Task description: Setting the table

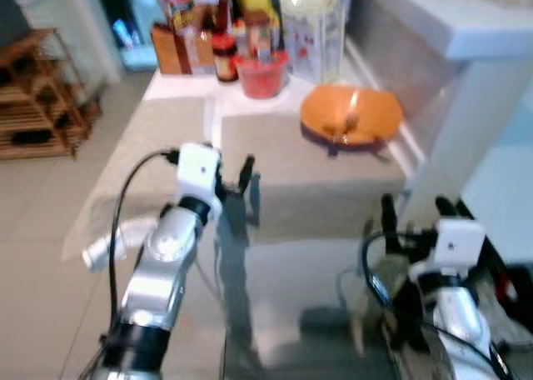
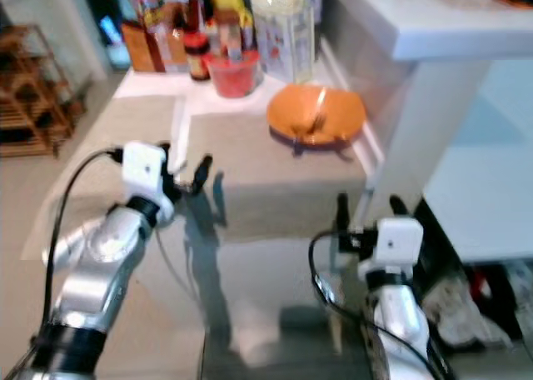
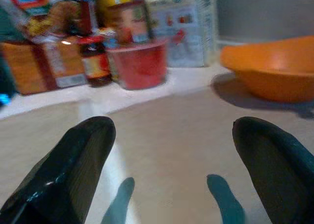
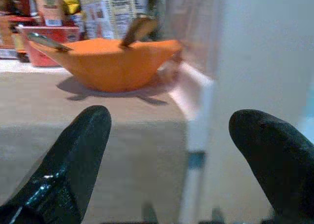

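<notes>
An orange bowl (image 1: pixel 350 113) with a spoon (image 1: pixel 351 113) in it rests on the beige table (image 1: pixel 275 172) at the far right, near a white pillar. My left gripper (image 1: pixel 237 180) hovers open over the table's middle, well short of the bowl, with nothing between its fingers (image 3: pixel 73 170). My right gripper (image 1: pixel 412 209) stands open at the near right table edge, facing the bowl (image 4: pixel 110 62); its fingers (image 4: pixel 68 165) hold nothing.
At the table's far end stand a red cup (image 1: pixel 261 76), jars, sauce bottles, boxes and a large white printed packet. The white pillar (image 1: pixel 466 122) rises at the right. A wooden rack (image 1: pixel 37 97) stands on the floor at the left.
</notes>
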### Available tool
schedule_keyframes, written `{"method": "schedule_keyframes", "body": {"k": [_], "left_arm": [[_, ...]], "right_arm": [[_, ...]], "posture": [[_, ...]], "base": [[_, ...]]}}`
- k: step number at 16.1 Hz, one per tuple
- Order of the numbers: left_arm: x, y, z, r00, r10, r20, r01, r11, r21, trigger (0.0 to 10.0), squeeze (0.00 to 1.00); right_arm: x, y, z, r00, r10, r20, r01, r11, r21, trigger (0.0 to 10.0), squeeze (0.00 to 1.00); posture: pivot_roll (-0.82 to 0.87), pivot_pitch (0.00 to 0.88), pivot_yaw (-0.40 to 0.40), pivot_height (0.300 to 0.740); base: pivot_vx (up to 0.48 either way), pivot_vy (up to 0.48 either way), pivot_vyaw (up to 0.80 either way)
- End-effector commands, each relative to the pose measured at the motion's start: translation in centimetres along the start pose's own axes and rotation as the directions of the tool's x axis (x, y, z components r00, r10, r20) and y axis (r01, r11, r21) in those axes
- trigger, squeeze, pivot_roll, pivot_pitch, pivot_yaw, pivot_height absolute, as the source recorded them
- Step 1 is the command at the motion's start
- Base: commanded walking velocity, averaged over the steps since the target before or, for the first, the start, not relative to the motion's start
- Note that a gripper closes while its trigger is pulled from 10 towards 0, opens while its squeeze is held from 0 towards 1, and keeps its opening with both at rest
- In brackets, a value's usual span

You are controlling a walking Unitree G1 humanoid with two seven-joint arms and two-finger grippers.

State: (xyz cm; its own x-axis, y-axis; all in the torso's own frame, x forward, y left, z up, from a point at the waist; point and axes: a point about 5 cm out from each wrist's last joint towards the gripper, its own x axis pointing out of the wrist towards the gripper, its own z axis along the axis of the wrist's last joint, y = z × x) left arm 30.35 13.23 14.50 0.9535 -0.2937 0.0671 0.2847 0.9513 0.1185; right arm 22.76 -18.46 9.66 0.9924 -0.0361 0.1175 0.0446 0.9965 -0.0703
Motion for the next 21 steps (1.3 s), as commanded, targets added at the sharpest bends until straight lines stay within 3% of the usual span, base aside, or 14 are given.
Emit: {"method": "schedule_keyframes", "body": {"k": [1,4,5,7,9,12,13,15,16,17,18,20,21], "left_arm": [[-0.1,1.2,-0.1,0.999,0.037,-0.017,-0.036,0.999,0.018,10.0,0.0],[0.2,1.5,-0.2,0.999,0.034,-0.022,-0.033,0.999,0.041,10.0,0.0],[0.7,1.6,-0.2,0.999,-0.013,-0.043,0.015,0.999,0.047,10.0,0.0],[1.5,1.8,-0.3,0.997,-0.03,-0.072,0.031,0.999,0.01,10.0,0.0],[2.8,1.5,0.4,0.99,-0.102,-0.096,0.097,0.994,-0.057,10.0,0.0],[5.5,1.0,1.3,0.971,-0.18,-0.156,0.142,0.964,-0.224,10.0,0.0],[6.3,0.7,1.5,0.962,-0.197,-0.191,0.138,0.948,-0.286,10.0,0.0],[7.6,-0.2,2.1,0.949,-0.237,-0.208,0.118,0.878,-0.463,10.0,0.0],[7.9,-0.6,2.1,0.941,-0.251,-0.229,0.105,0.856,-0.507,10.0,0.0],[8.6,-1.8,2.0,0.915,-0.287,-0.284,0.058,0.789,-0.611,10.0,0.0],[8.7,-2.0,2.0,0.911,-0.294,-0.288,0.054,0.78,-0.624,10.0,0.0],[9.2,-3.2,2.3,0.893,-0.336,-0.3,0.039,0.721,-0.692,10.0,0.0],[9.4,-3.4,2.5,0.896,-0.337,-0.29,0.038,0.708,-0.706,10.0,0.0]], "right_arm": [[0.3,0.9,0.3,0.999,0.029,0.014,-0.029,1.0,0.009,10.0,0.0],[0.2,1.0,0.4,0.999,0.042,0.019,-0.042,0.999,0.009,10.0,0.0],[0.2,1.0,0.4,0.999,0.044,0.018,-0.044,0.999,0.009,10.0,0.0],[0.2,1.1,0.4,0.999,0.046,0.018,-0.046,0.999,0.009,10.0,0.0],[0.2,1.1,0.4,0.999,0.048,0.02,-0.048,0.999,0.009,10.0,0.0],[0.3,1.2,0.4,0.999,0.05,0.019,-0.051,0.999,0.011,10.0,0.0],[0.4,1.3,0.4,0.999,0.049,0.019,-0.049,0.999,0.013,10.0,0.0],[0.3,1.3,0.4,0.999,0.046,0.018,-0.046,0.999,0.015,10.0,0.0],[0.3,1.3,0.4,0.999,0.045,0.017,-0.045,0.999,0.015,10.0,0.0],[0.2,1.3,0.3,0.999,0.042,0.014,-0.042,0.999,0.014,10.0,0.0],[0.2,1.3,0.4,0.999,0.042,0.014,-0.042,0.999,0.014,10.0,0.0],[0.1,1.3,0.4,0.999,0.041,0.012,-0.041,0.999,0.012,10.0,0.0],[0.0,1.3,0.4,0.999,0.04,0.011,-0.04,0.999,0.012,10.0,0.0]], "posture": [[-0.09,0.0,0.051,0.74],[-0.09,0.0,0.054,0.74],[-0.09,0.0,0.054,0.74],[-0.09,0.0,0.055,0.74],[-0.09,0.0,0.055,0.74],[-0.1,0.0,0.056,0.74],[-0.1,0.0,0.057,0.74],[-0.11,0.0,0.062,0.74],[-0.12,0.0,0.064,0.74],[-0.13,0.0,0.065,0.74],[-0.13,0.0,0.065,0.74],[-0.13,0.0,0.066,0.74],[-0.13,0.0,0.066,0.74]], "base": [[0.0,0.0,0.0],[0.0,0.0,0.0],[0.0,0.0,0.0],[0.0,0.0,0.0],[0.0,0.0,0.0],[0.0,0.0,0.0],[0.0,0.0,0.0],[0.0,0.0,0.0],[0.0,0.0,0.0],[0.0,0.0,0.0],[0.0,0.0,0.0],[0.0,0.0,0.0],[0.0,0.0,0.0]]}}
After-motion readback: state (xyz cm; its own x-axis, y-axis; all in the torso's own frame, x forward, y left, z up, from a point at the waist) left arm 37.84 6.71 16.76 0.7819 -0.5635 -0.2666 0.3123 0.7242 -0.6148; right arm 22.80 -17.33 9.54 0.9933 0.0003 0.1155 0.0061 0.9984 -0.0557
